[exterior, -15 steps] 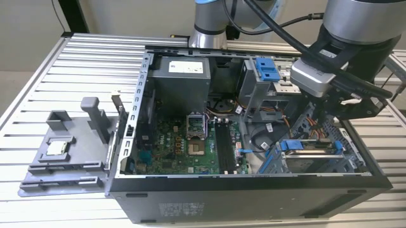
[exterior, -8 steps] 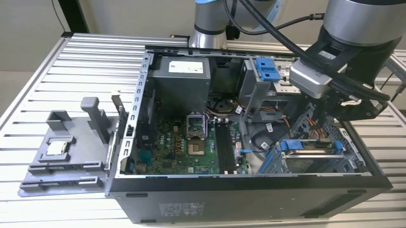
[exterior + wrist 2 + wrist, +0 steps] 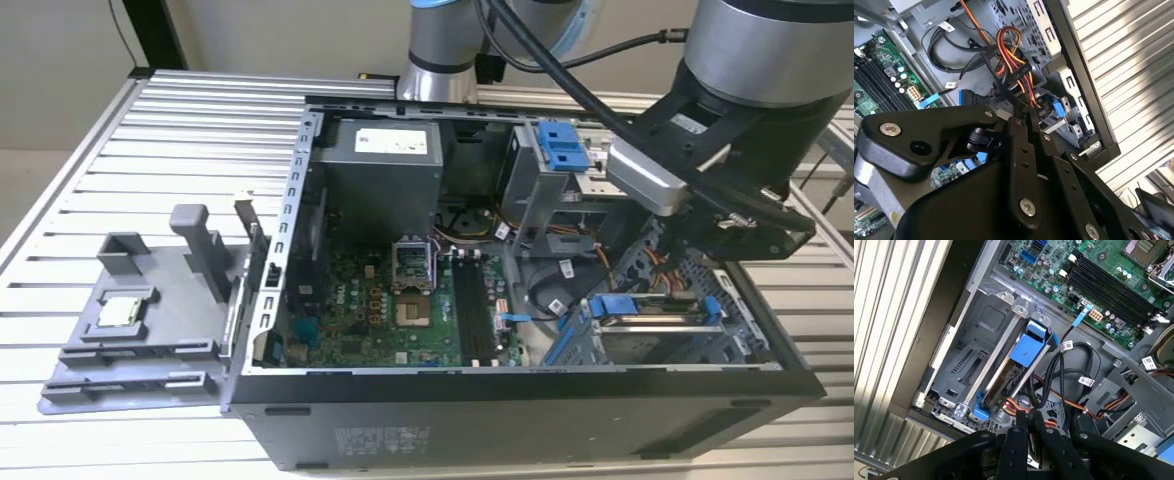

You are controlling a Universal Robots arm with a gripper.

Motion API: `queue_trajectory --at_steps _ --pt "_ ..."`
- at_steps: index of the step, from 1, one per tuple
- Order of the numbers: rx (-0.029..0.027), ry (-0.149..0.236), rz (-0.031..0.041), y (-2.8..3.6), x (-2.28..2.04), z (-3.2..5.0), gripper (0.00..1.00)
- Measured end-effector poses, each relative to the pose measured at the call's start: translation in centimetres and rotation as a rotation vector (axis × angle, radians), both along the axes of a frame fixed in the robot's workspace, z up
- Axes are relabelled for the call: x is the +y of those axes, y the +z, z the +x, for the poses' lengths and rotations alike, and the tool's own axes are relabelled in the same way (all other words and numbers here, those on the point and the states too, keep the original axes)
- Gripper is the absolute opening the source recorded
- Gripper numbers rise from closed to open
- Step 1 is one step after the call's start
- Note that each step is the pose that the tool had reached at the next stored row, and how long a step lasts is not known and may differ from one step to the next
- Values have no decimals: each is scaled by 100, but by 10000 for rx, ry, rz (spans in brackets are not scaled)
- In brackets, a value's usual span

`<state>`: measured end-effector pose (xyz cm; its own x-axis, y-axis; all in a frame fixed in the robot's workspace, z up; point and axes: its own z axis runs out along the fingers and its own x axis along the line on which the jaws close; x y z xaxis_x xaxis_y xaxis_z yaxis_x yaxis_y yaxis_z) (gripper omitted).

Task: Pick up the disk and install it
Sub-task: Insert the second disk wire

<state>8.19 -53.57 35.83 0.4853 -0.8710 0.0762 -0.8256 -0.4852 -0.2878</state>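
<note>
The disk (image 3: pixel 651 309) sits in the drive bay at the front corner of the open computer case, on the exterior view's right. In the first wrist view the disk (image 3: pixel 1004 371) stands on edge between the bay's metal walls, with its blue carrier tab (image 3: pixel 1026 347) on top. My gripper (image 3: pixel 721 262) hangs just above that bay. In both wrist views its black fingers meet at their tips, shut with nothing between them, in the first wrist view (image 3: pixel 1026 421) and in the second (image 3: pixel 1023 117). They hover over the orange and red cables beside the disk.
The open case (image 3: pixel 534 385) lies on a slatted metal table. Inside it are the green motherboard (image 3: pixel 400 300), a power supply (image 3: pixel 387 150), a grey cage with a blue latch (image 3: pixel 561 150) and loose cables (image 3: pixel 1074 370). A grey fixture holding a small square chip (image 3: pixel 120 310) stands on the exterior view's left.
</note>
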Motion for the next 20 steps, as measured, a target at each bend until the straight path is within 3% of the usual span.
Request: queue_trajectory --at_steps 8,13,18,20 --pt "37 -348 -8 -16 -70 -1 0" --pt "37 -683 -3 -24 -73 -37 0" --pt "39 -1405 0 -32 -73 -38 0" --pt "38 -1410 -2 -32 -73 -38 0"
